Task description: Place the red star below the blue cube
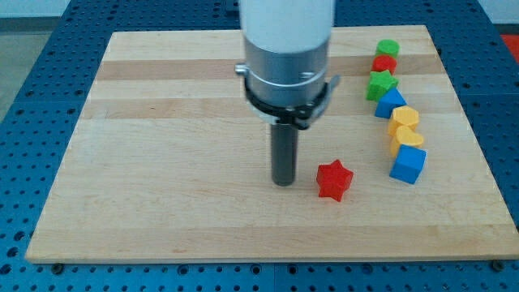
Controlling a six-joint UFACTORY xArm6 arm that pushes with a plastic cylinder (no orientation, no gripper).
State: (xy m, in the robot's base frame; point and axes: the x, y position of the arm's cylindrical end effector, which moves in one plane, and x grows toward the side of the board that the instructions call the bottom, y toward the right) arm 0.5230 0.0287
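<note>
A curving line of blocks runs down the right side of the wooden bench (162, 122): a green block (388, 48), a red block (384, 63), a green star (380, 84), a small blue block (390, 103), two yellow blocks (403, 118) (405, 137) and the blue cube (407, 164) at its lower end. The red star (334, 179) lies alone at lower centre-right, left of and slightly below the blue cube, nothing between them. My tip (284, 183), a plain rod tool that grasps nothing, is moving just left of the red star with a narrow gap showing; the arm's top is cut off by the frame.
</note>
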